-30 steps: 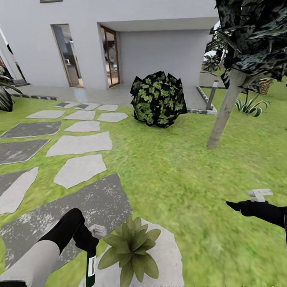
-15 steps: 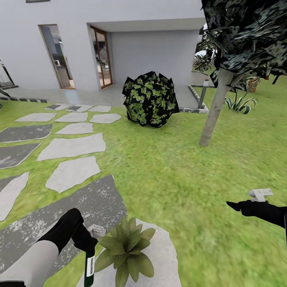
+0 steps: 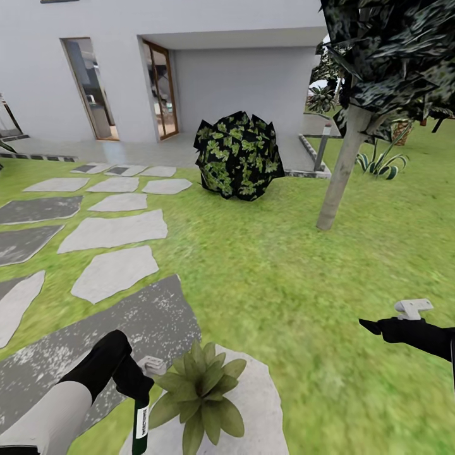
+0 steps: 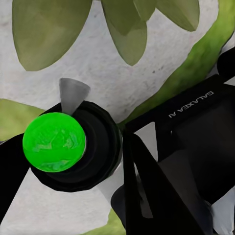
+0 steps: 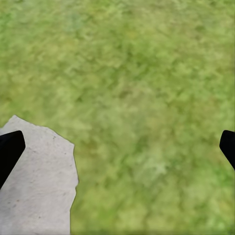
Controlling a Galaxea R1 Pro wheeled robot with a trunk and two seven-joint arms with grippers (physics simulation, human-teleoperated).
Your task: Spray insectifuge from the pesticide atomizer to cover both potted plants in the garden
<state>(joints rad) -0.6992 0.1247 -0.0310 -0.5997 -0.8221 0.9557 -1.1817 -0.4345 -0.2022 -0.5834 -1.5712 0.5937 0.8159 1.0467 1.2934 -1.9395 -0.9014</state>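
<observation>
Where the left gripper (image 4: pixel 105 161) reads "GALAXEA AI", bottle label (image 3: pixel 143 419) seems illegible

My left arm (image 3: pixel 60 404) is pale grey along the forearm and turns glossy black toward the wrist, with a small light grey block beside the left tool (image 3: pixel 140 385). On that tool's black housing (image 4: pixel 188 110) I read white lettering, "GALAXEA AI". My right arm (image 3: pixel 423 335) is black, topped by a pale grey bracket (image 3: pixel 412 308).
</observation>
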